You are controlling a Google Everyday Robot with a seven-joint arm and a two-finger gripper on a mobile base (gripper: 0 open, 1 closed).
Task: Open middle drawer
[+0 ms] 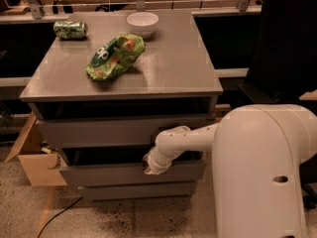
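Gripper (150, 166) sits at lower centre of frame, right against the top edge of the middle drawer (114, 173) front, a bit right of its midpoint. Can't tell whether the gripper is apart, together or clamped on the edge, since its tip is hidden against the panel. The middle drawer is the second grey panel from the bottom, sticking out slightly past the panels above and below, with a dark gap showing over its top edge. The taller top drawer (99, 131) is above it and the slim bottom drawer (133, 191) below it, both looking closed. The white arm (195, 137) comes in from the right, off the big white robot body (267, 177) filling the lower right. On the counter (173, 68): a green chip bag (116, 57) left of centre, a white bowl (142, 23) at the back, and a green can (70, 29) lying on its side at upper left. A cardboard box (33, 165) is on the floor left of the cabinet, a black chair (287, 48) at upper right, and a cable (57, 213) on the floor at lower left.
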